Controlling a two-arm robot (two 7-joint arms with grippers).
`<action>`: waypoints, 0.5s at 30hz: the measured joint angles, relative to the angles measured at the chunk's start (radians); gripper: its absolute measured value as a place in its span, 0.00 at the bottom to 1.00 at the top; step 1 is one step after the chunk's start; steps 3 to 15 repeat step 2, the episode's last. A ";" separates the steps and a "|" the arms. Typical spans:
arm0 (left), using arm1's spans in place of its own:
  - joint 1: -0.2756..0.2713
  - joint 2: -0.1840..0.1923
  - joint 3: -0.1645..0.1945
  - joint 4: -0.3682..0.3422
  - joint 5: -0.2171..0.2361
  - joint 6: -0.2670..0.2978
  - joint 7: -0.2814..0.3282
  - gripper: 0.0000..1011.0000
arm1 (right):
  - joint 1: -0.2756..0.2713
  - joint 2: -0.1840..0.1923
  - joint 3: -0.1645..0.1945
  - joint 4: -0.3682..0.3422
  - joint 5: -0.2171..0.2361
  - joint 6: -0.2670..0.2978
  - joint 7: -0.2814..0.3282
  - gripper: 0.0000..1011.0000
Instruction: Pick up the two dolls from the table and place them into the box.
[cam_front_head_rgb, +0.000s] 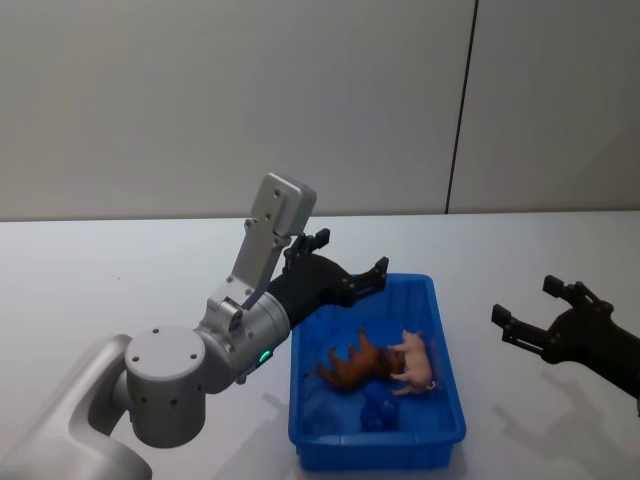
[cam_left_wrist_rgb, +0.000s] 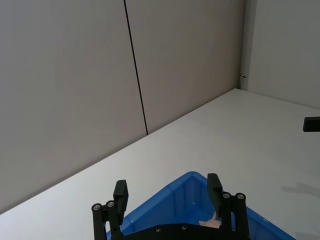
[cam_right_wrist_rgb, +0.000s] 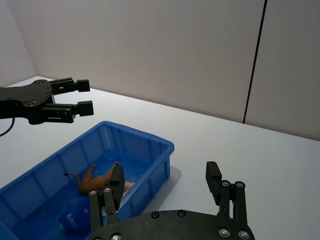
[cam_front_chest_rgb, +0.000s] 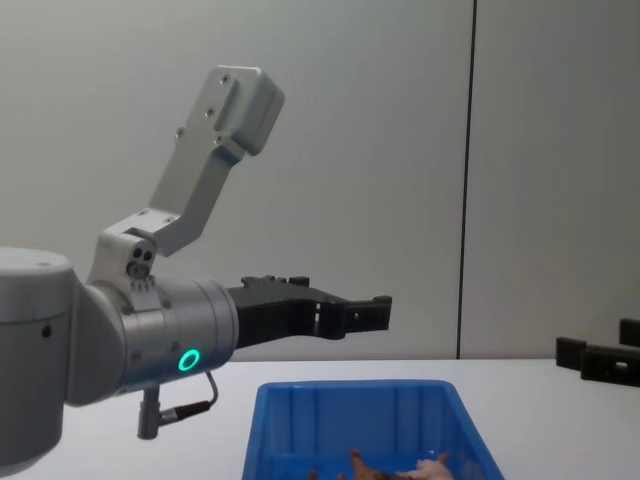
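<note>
The blue box (cam_front_head_rgb: 380, 452) stands on the white table (cam_front_head_rgb: 120, 270) in front of me. Inside it the dark brown doll (cam_front_head_rgb: 352, 364) lies on its side, touching the pale pink doll (cam_front_head_rgb: 415, 362) to its right. My left gripper (cam_front_head_rgb: 350, 253) hovers open and empty over the box's far left corner. To the right of the box, my right gripper (cam_front_head_rgb: 526, 300) hangs open and empty above the table. The right wrist view shows the box (cam_right_wrist_rgb: 159, 172), the brown doll (cam_right_wrist_rgb: 95, 181), and the left gripper (cam_right_wrist_rgb: 82, 96) beyond. The chest view catches both dolls' tops (cam_front_chest_rgb: 400, 466).
A small dark blue object (cam_front_head_rgb: 377, 408) lies in the box near its front wall. A grey wall with a dark vertical seam (cam_front_head_rgb: 460, 110) backs the table. Bare tabletop stretches left and right of the box.
</note>
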 joint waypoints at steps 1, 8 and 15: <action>0.000 0.000 0.000 0.000 0.000 -0.001 0.000 0.99 | 0.000 0.000 0.000 0.000 0.000 0.000 0.000 0.99; 0.000 -0.001 0.000 0.000 0.000 -0.002 0.000 0.99 | 0.000 0.000 0.000 0.000 0.000 0.000 0.000 0.99; 0.000 -0.001 0.000 0.000 0.000 -0.002 0.000 0.99 | 0.000 0.000 0.000 0.000 0.000 0.000 0.000 0.99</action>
